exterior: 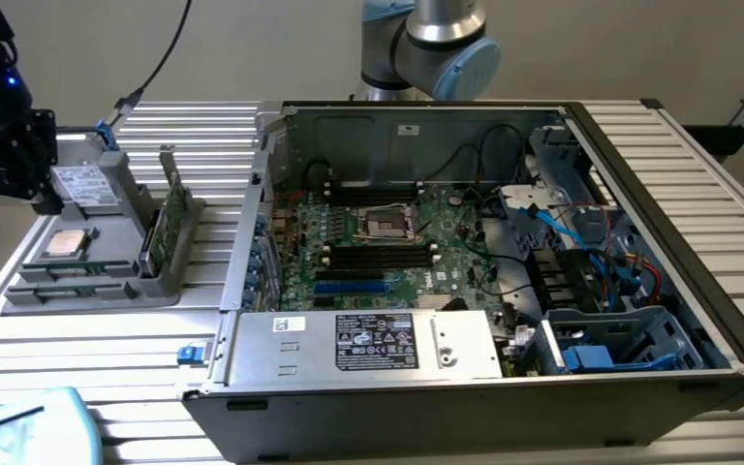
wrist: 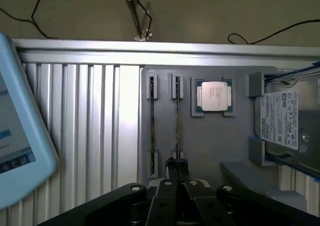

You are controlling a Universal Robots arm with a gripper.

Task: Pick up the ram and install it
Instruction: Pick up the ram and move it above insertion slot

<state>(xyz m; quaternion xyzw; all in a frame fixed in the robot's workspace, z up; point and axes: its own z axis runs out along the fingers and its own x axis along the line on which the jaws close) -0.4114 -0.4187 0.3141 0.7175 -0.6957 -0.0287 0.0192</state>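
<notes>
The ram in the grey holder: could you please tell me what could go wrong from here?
1. The end effector is shut in line with the ram; descending like that, it could strike the stick's edge.
2. A second stick stands close alongside and could be knocked.
3. Loose cables inside the case could snag on the way in.

Silver boxy drive with white label (wrist: 287, 121): cut by picture edge, label print unreadable. Light-blue-framed tablet (wrist: 20, 136): mostly out of frame, screen blurred. Black pincer (wrist: 176, 165): body cut off behind fingertips.

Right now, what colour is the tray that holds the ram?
Plain grey; the tray shows best in the wrist view.
</notes>
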